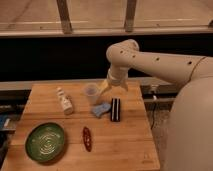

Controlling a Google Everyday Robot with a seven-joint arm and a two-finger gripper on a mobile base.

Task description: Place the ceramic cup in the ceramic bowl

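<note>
The claw (104,87) is held at the far edge of the desk (125,146), just to the right of the cup (91,94). Contact between them cannot be made out, and the claw is wide open. The cup stands upright near the back of the desk, well apart from the bowl (57,133), which lies at the front left corner.

The step in hand is judged to be the grasp. The cup should be taken around its sides, squarely and low enough that the glossy, tapered wall is not squeezed upward and out. Once held, it should be lifted straight up before being carried. A path to the front left would pass near the white bottle figure (64,100) and the dark red oblong (87,138), so height should be kept until the bowl is reached.

The desk is pale wood with a visible grain. A blue object (100,109) and a black block (115,109) lie beside the cup. Behind the desk a dark band (50,60) is seen.
</note>
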